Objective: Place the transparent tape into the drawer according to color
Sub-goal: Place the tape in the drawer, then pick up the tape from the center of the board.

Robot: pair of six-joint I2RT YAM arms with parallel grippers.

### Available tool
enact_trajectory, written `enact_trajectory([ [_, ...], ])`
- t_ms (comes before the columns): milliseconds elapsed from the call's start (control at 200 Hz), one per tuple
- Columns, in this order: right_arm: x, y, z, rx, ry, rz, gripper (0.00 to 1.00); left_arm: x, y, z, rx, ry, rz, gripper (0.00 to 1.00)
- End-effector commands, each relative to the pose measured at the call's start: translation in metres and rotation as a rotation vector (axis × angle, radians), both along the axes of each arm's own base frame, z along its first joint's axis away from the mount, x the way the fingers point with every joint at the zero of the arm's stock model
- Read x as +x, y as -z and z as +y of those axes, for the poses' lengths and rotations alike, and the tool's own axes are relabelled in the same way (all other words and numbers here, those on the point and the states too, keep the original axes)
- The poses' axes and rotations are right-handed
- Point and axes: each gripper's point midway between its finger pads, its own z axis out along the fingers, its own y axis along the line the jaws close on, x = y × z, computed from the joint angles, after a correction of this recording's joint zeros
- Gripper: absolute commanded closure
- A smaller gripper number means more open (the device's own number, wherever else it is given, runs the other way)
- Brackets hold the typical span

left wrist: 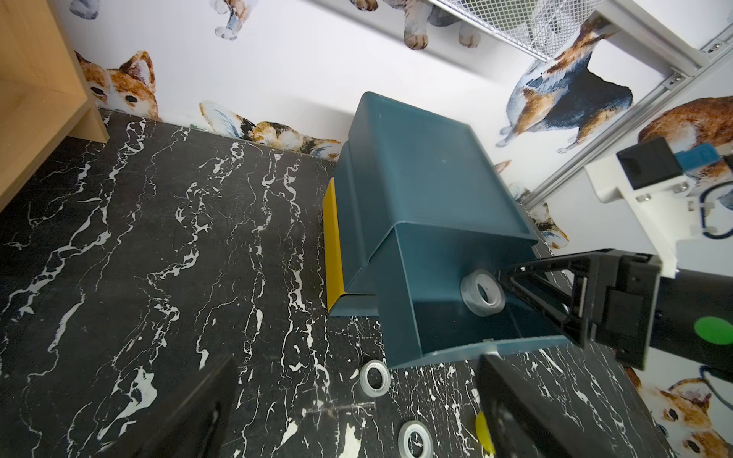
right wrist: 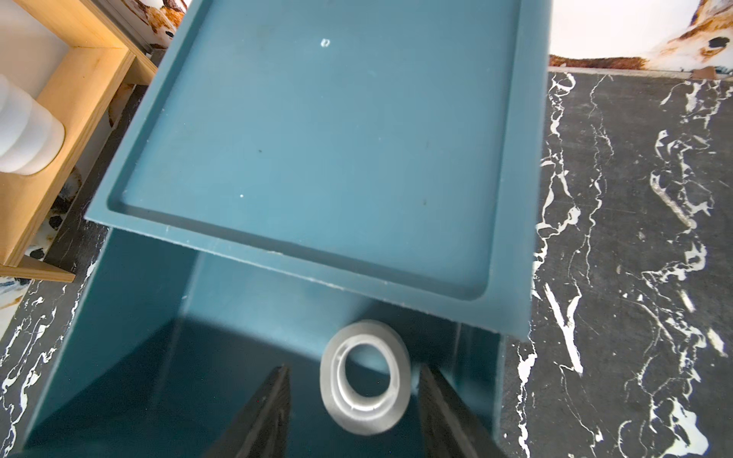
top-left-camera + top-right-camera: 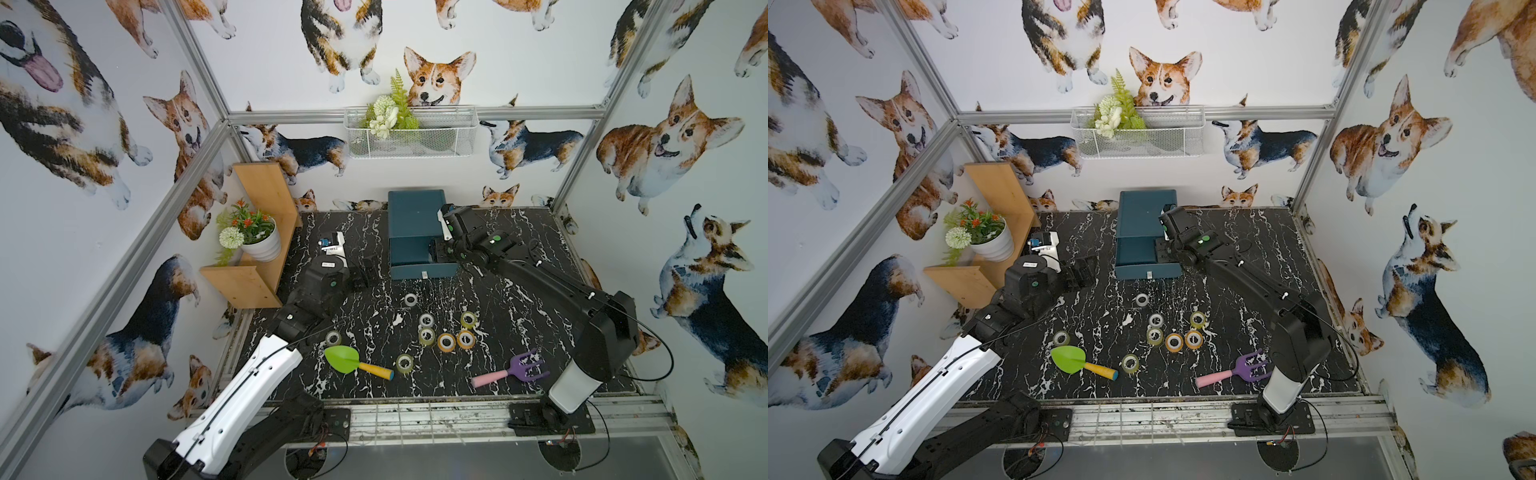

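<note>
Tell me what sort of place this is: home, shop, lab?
Most likely a staged robot test booth, not a real room: an aluminium frame carries corgi-print wall panels, a left arm and a right arm are mounted at the front of the marble-look table, and potted flowers dress it.

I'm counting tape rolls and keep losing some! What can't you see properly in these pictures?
Both top views: the right gripper covers the open teal plastic drawer's inside, hiding the whitish see-through tape ring there.
Right wrist view: that ring is blurred; resting on the drawer floor or not, cannot tell.
Left wrist view: a left gripper finger hides most of a yellow shape; cannot name it.
</note>
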Motion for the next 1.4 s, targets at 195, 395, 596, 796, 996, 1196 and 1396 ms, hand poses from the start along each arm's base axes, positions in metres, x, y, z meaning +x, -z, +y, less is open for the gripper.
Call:
enact_trajectory([
  [195,-0.004,-0.045,-0.001,0.074,0.005,-0.132,0.40,0.000,-0.001,-0.010,0.033,0.047,-0.014,0.01],
  [395,-0.034,-0.094,-0.014,0.233,-0.001,-0.300,0.40,-0.007,0.010,-0.035,0.135,0.087,-0.024,0.01],
  [596,-0.068,-0.101,-0.045,0.314,0.041,-0.418,0.40,-0.038,0.056,-0.077,0.303,0.169,0.044,0.01],
  [796,-0.092,-0.102,-0.075,0.315,0.093,-0.477,0.39,-0.057,0.115,-0.085,0.283,0.191,0.240,0.03],
  [996,-0.103,-0.096,-0.086,0.301,0.106,-0.485,0.39,-0.060,0.142,-0.030,0.304,-0.082,0.306,0.02],
  [1196,-0.106,-0.086,-0.091,0.279,0.112,-0.490,0.39,-0.066,0.183,0.010,0.258,-0.181,0.438,0.02],
  [1396,-0.104,-0.062,-0.088,0.267,0.107,-0.456,0.39,-0.048,0.187,-0.035,0.225,0.001,0.410,0.05],
])
